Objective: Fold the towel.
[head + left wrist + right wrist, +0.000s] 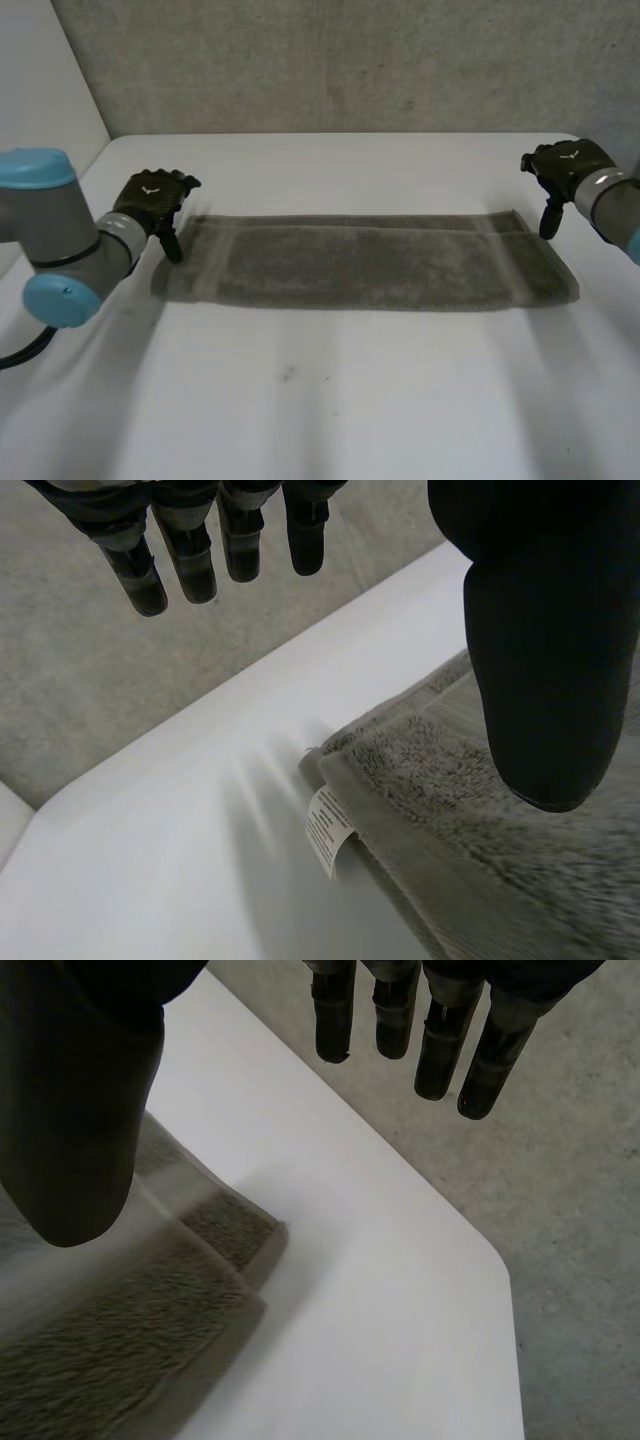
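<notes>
towel (365, 262) flat | left hand (152, 200) at left end | right hand (565, 168) at right corner

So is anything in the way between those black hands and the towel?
Nothing visible is. The left hand and the right hand, both open, are right at opposite ends of the towel, which lies flat on the white table.

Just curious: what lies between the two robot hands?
The towel, flat, reaching from left robot hand to right robot hand; the head view shows it.

Dim, diffuse light; towel (370, 262) casts soft shadow.
</notes>
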